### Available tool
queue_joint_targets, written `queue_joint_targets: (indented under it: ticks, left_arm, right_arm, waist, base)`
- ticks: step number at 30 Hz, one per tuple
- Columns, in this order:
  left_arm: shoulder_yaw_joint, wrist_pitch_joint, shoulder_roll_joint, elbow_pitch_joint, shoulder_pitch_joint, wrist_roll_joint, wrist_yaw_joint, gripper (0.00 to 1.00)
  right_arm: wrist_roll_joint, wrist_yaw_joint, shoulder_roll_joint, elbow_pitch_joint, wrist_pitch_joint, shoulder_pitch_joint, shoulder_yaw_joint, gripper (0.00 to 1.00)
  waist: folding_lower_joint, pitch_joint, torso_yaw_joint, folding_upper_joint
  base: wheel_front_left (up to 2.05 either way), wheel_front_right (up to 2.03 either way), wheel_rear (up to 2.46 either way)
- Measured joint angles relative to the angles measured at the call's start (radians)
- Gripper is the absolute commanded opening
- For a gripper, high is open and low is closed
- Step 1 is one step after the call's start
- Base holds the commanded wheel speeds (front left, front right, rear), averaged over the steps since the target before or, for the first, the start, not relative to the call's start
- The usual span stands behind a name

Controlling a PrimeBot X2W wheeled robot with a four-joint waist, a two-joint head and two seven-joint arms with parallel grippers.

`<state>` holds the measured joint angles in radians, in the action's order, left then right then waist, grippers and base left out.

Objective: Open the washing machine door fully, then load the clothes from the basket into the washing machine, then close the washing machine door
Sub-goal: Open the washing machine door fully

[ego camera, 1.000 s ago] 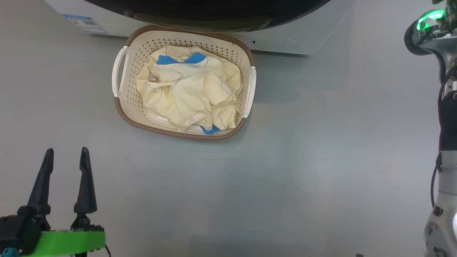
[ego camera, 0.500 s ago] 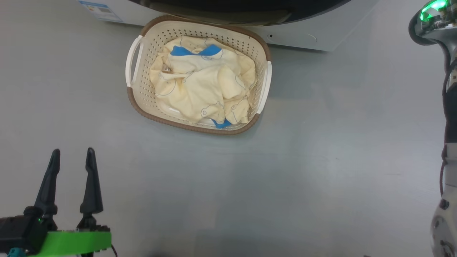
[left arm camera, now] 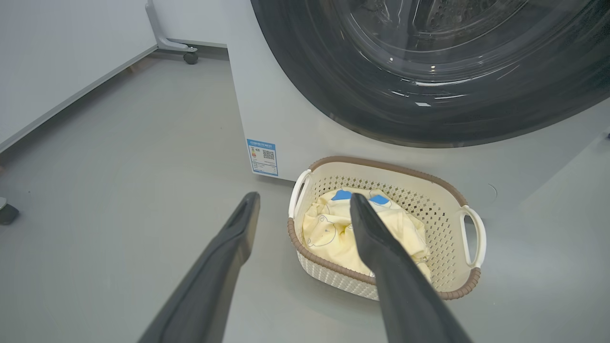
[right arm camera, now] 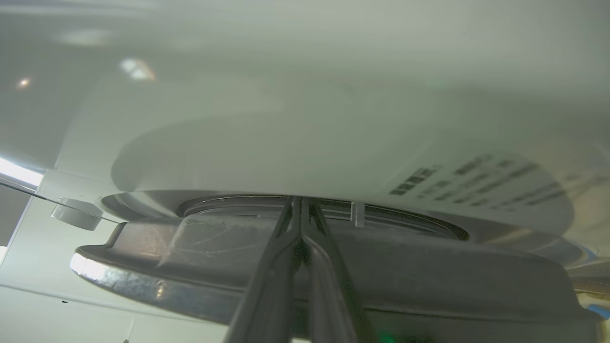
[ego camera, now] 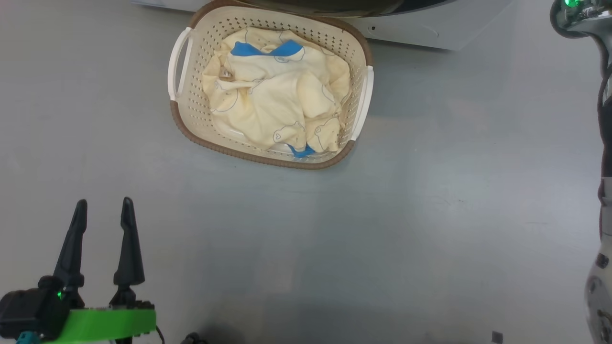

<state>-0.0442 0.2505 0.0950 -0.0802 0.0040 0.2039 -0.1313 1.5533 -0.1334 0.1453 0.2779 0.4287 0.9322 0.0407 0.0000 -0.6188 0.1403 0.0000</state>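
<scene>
The cream basket [ego camera: 187, 112] stands on the floor right in front of the white washing machine [ego camera: 411, 36], with the pale yellow, blue-patched clothes [ego camera: 277, 95] heaped inside. My left gripper [ego camera: 103, 203] hangs open and empty at the lower left, well short of the basket. The left wrist view looks past the open left gripper [left arm camera: 304, 196] at the basket [left arm camera: 460, 286], the clothes [left arm camera: 329, 228] and the black-rimmed washing machine door [left arm camera: 429, 109]. My right gripper [right arm camera: 301, 200] is shut, its tips at the seam between the door's rim [right arm camera: 429, 281] and the machine's white front [right arm camera: 305, 119].
Grey floor spreads around the basket. A blue sticker [left arm camera: 261, 157] marks the machine's lower corner. A stand's caster wheel [left arm camera: 191, 57] and a white wall [left arm camera: 47, 71] lie to the left. My right arm [ego camera: 605, 143] runs along the head view's right edge.
The head camera has moved: basket and machine now sit higher and further right in the picture. The left gripper stays open in much the same place.
</scene>
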Motion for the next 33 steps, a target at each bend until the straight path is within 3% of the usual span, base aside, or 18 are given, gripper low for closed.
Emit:
queue_joint_targets:
  ticks: [18,33]
  left_arm:
    - [0.003,0.000,-0.023,0.001,-0.025,0.009,0.000,1.00]
    - [-0.004,0.000,-0.024,0.016,-0.045,0.009,0.000,1.00]
  right_arm:
    - [-0.005,0.002,0.030,0.020,-0.002,0.031,-0.063,0.00]
    - [-0.005,0.004,0.004,0.022,0.019,-0.016,-0.184,0.00]
  waist:
    - [0.0000,-0.008,0.011,0.0001]
    - [0.0000,0.069,-0.041,0.0001]
  base:
    - [0.00,0.00,0.00]
    - [0.00,0.00,0.00]
